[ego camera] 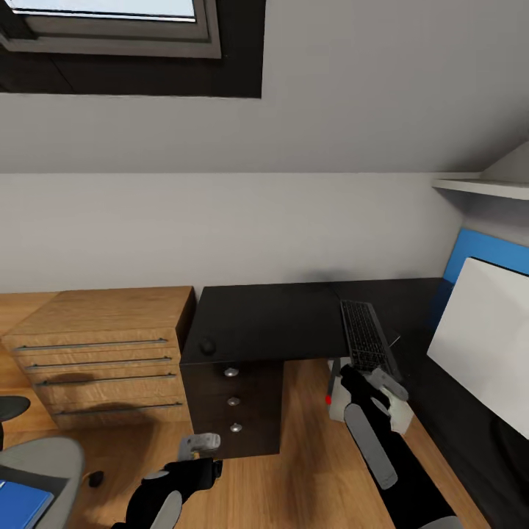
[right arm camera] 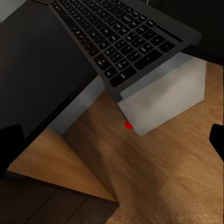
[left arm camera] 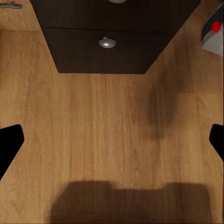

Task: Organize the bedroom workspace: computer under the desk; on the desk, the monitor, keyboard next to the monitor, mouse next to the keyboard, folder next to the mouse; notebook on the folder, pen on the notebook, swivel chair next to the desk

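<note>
The keyboard [ego camera: 366,337] is lying on the black table [ego camera: 279,323] with its near end jutting past the table's front edge, above the light grey computer [right arm camera: 163,95] that is standing on the floor beneath. The right end effector [ego camera: 386,389] is hovering just in front of that overhanging end, fingers parted and holding nothing. The left end effector [ego camera: 200,443] is hanging low before the drawer unit [ego camera: 234,400], pointing at the wood plank floor [left arm camera: 112,140], its dark fingertips [left arm camera: 9,144] spread wide and empty. The mouse [ego camera: 208,345] is sitting near the table's left front corner. The monitor [ego camera: 485,330] is standing at the right. The swivel chair [ego camera: 37,470] is carrying the blue folder [ego camera: 22,503] at lower left, beside a wooden chest of drawers [ego camera: 103,353]. No writing is readable.
</note>
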`<state>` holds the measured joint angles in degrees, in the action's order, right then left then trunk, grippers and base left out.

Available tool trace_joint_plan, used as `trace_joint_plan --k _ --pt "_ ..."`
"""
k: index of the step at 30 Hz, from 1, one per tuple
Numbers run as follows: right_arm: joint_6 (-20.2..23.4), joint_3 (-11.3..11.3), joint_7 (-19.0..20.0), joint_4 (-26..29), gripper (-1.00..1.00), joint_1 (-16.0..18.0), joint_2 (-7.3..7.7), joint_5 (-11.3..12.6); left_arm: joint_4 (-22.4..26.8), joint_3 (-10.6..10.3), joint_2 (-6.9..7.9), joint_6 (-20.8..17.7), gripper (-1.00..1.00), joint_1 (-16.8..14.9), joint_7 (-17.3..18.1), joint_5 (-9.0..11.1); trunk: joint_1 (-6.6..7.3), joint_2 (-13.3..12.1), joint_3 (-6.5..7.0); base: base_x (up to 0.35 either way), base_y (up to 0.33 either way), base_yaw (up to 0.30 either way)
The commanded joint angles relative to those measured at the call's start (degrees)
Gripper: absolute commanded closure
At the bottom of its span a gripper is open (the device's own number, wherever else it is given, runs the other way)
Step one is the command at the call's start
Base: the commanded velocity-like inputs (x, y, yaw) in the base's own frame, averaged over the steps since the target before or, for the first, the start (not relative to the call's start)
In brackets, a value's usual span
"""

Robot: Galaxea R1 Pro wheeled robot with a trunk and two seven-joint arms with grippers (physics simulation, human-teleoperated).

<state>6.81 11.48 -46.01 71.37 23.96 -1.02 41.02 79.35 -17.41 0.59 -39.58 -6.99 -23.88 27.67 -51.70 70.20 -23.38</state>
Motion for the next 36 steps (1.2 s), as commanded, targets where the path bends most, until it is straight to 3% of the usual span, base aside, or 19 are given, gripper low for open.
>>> trace_joint_plan --k 1,2,3,6,9,12,15,27,30,31,33,34,35,36 --pt "-0.52 -0.32 -0.33 0.02 -1.00 0.04 -0.11 3.87 -0.09 -0.46 0.18 2.23 -1.00 -0.05 -0.54 0.57 0.00 0.04 -0.07 0.000 0.000 0.000" --pt "-0.89 -0.75 -0.32 -0.05 -1.00 0.04 -0.13 6.82 -0.21 -0.61 0.22 3.11 -1.00 -0.04 -0.56 0.56 0.00 0.04 -0.07 0.000 0.000 0.000" --pt "-1.27 -2.38 -0.36 -0.07 -1.00 0.04 -0.05 13.00 -1.24 -0.79 0.24 4.10 -1.00 -0.04 -0.66 0.45 0.00 0.04 -0.07 0.000 0.000 0.000" --pt "-1.59 -3.66 -0.26 -0.40 -1.00 0.04 -0.12 18.28 -2.58 -0.98 0.15 4.74 -1.00 -0.04 -0.73 0.26 0.00 0.04 -0.07 0.000 0.000 0.000" --pt "-1.67 -2.19 0.07 -0.47 -1.00 0.04 -0.05 17.61 -3.07 -1.67 0.06 5.74 -1.00 -0.04 -0.79 0.16 0.00 0.04 -0.07 0.000 0.000 0.000" --pt "-1.70 0.09 2.13 -0.55 -1.00 0.04 0.25 13.79 -3.32 -3.28 0.16 8.08 -1.00 -0.04 -0.86 0.09 0.00 0.04 -0.07 0.000 0.000 0.000" --pt "-1.71 0.84 4.90 -1.03 -1.00 0.04 1.29 12.28 -3.40 -5.09 0.16 9.28 -1.00 -0.04 -0.96 0.14 0.00 0.04 -0.07 0.000 0.000 0.000" --pt "-1.71 0.91 6.94 -1.75 -1.00 -1.94 1.84 12.31 -3.33 -6.35 0.23 9.59 -1.00 -0.04 -1.47 0.18 0.00 0.04 -0.07 0.000 0.000 0.000" --pt "-1.65 0.34 14.66 -3.98 -1.00 -2.46 2.89 13.00 -3.22 -6.39 0.21 9.55 -1.00 -0.04 -1.40 0.19 0.00 0.04 -0.07 0.000 0.000 0.000" --pt "-1.61 -0.43 19.52 -5.48 -1.00 -2.54 3.49 14.08 -3.13 -6.39 0.21 9.54 -1.00 -0.03 -1.38 0.19 0.00 0.04 -0.07 0.000 0.000 0.000" --pt "-1.59 -1.58 24.92 -7.38 -1.00 -2.61 4.06 15.96 -3.04 -6.40 0.21 9.53 -1.00 -0.02 -1.37 0.19 0.00 0.04 -0.07 0.000 0.000 0.000" --pt "-1.56 -5.18 36.11 -12.70 -1.00 -2.65 4.76 21.29 -2.91 -6.40 0.20 9.53 -1.00 0.02 -1.35 0.19 0.00 0.04 -0.07 0.000 0.000 0.000" --pt "-1.55 -7.47 41.07 -15.78 -1.00 -2.67 4.91 23.93 -2.87 -6.40 0.20 9.53 -1.00 0.03 -1.35 0.19 0.00 0.04 -0.07 0.000 0.000 0.000" --pt "-1.55 -8.64 43.27 -17.27 -1.00 -2.69 4.96 25.03 -2.85 -6.40 0.20 9.53 -1.00 0.03 -1.33 0.19 0.00 0.04 -0.07 0.000 0.000 0.000"
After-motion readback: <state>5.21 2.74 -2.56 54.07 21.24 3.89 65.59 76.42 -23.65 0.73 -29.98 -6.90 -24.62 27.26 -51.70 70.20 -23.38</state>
